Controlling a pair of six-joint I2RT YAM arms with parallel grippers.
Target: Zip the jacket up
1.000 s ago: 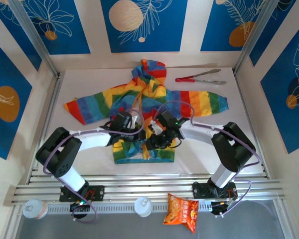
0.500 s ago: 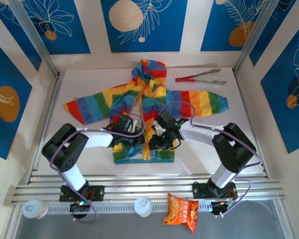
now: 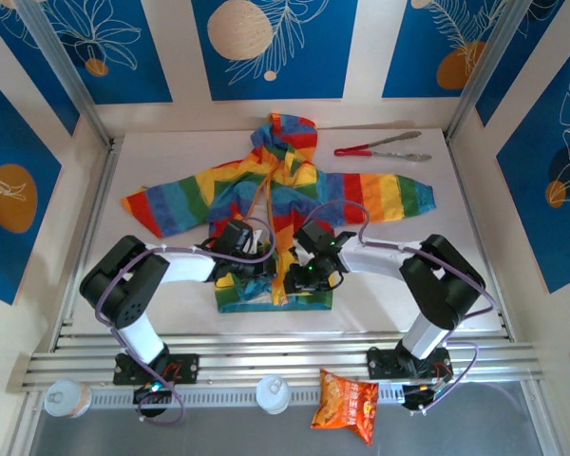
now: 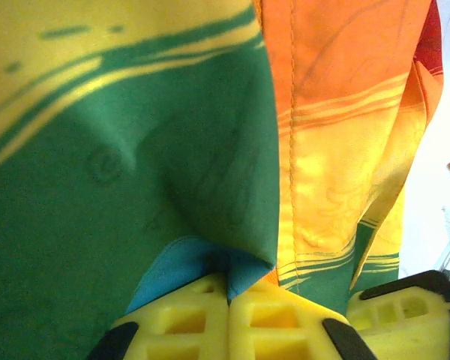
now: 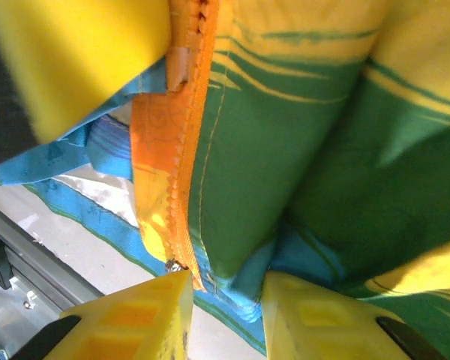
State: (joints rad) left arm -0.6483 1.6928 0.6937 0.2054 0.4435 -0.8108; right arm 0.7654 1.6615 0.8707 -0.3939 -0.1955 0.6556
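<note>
Jacket [image 3: 275, 190] lies flat mid-table [image 3: 171, 161], hood toward the far edge. Left gripper [image 4: 226, 296]: fingers together, pinching hem fabric beside the zipper [image 5: 186, 150]. Right gripper [image 5: 225, 289]: fingers apart, straddling the hem at the zipper's bottom end. Best to grip close to the teeth and hold the hem taut.

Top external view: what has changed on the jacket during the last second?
The right gripper drew back to the jacket's near hem beside the orange zipper, jaws apart; the left gripper shifted back slightly, shut on fabric as before. The tongs stayed.
</note>
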